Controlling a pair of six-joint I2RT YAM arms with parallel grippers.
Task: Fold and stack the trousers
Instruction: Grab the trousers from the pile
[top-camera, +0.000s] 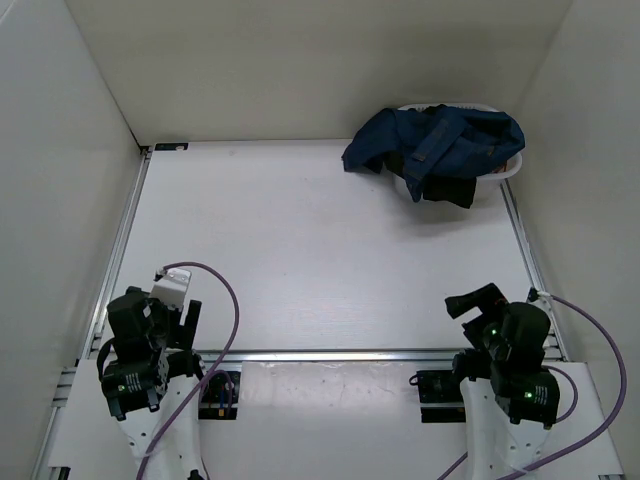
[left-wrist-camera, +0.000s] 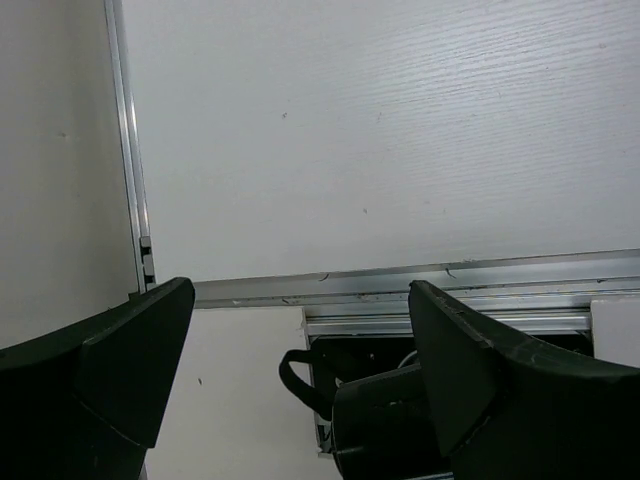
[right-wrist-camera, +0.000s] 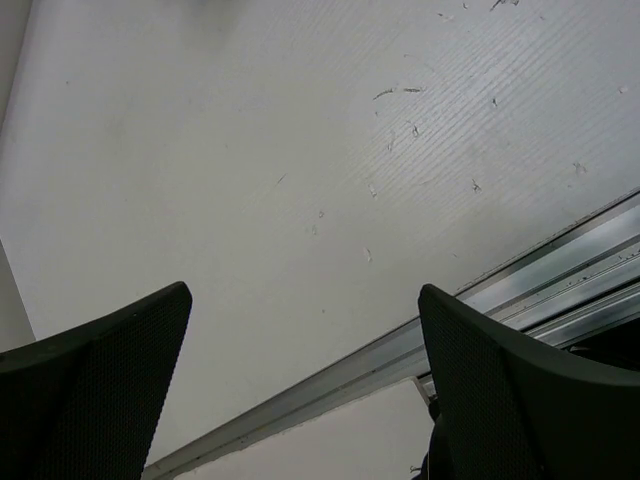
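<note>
Overhanging white basket (top-camera: 512, 171): crumpled navy trousers (top-camera: 432, 140).

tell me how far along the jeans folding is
Nothing looks done yet. The jeans sit in a crumpled heap in the white basket at the far right corner, with no folded stack in view. Nothing is in hand: the left claw and right claw are both open and empty at the near edge. Pulling the jeans out, folding and stacking are all left.
</note>
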